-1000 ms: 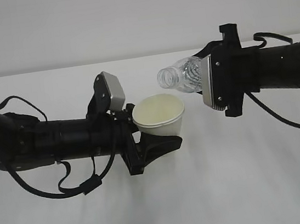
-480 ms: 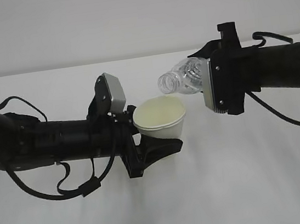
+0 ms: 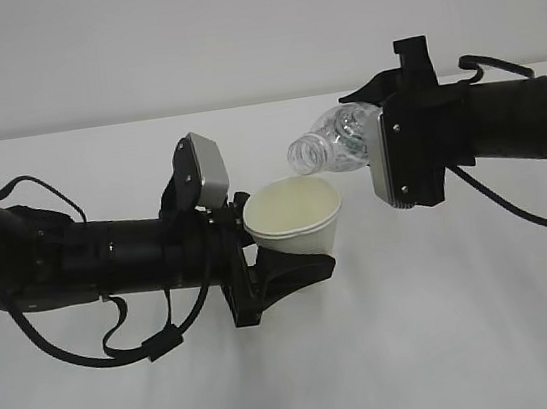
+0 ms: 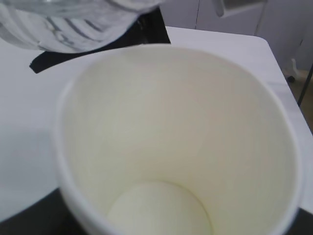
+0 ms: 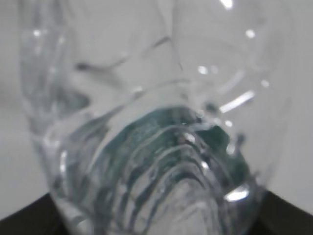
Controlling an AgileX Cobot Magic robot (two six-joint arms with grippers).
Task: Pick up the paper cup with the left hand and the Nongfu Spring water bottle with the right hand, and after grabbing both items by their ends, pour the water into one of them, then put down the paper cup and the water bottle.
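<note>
**A:** Where do things stand for the pour?

**B:** The left hand (image 3: 286,263), a black gripper with a grey-silver plate on top, has its jaws closed around the small white paper cup with the rolled rim (image 3: 292,216), holding it near the base, upright and clear of the white table (image 3: 453,342). The right hand (image 3: 393,153), the other black gripper, is clamped on the base end of the small clear ribbed plastic Nongfu Spring bottle (image 3: 331,146), which lies nearly on its side.

**A:** And the mouth of the bottle?

**B:** At about one o'clock from the cup, just above and beside the rim at its far right, tipped slightly down (no cap on it). In the left wrist view the ribbed bottle (image 4: 73,24) sits at eleven o'clock above the cup's cream inside (image 4: 176,142), which looks dry. I cannot make out any water flowing.

**A:** So how to do it well?

**B:** I'd bring the mouth further over the middle of the cup before tilting more, then tilt slowly. Keep the cup level; it is light, and a hard squeeze could crush it.
</note>
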